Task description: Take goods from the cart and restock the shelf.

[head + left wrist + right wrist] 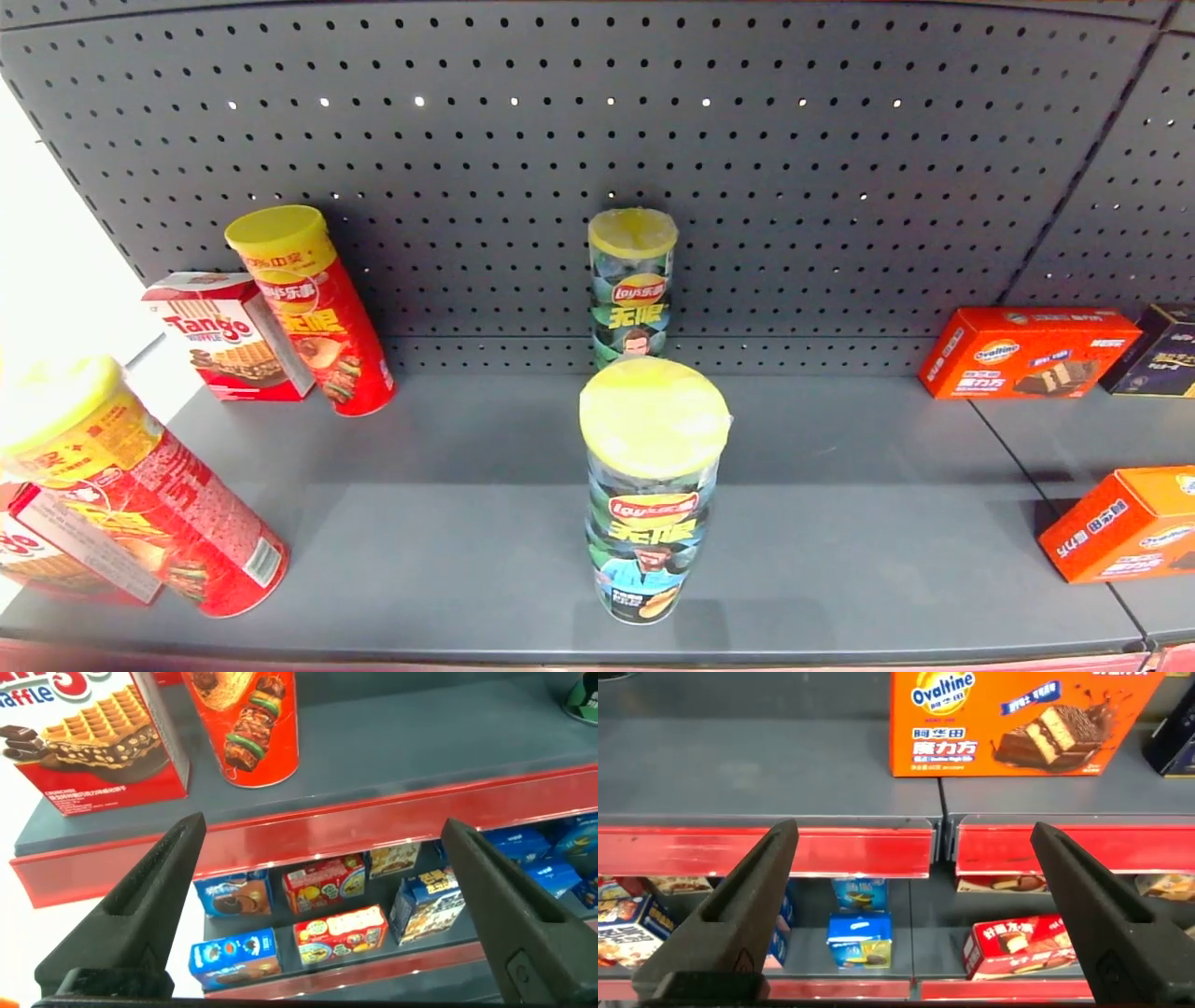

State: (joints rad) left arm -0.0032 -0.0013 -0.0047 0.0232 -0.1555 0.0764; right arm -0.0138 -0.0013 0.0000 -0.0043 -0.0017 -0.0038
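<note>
2 green cans (653, 485) on shelf (840, 523), left gripper (322, 826), right gripper (913, 829), jaws apart

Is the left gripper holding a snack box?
No, the left gripper is open and empty; the waffle box sits on the shelf beyond it.

Wide gaps on the shelf (448, 504) flank the front green can (653, 495).
</note>
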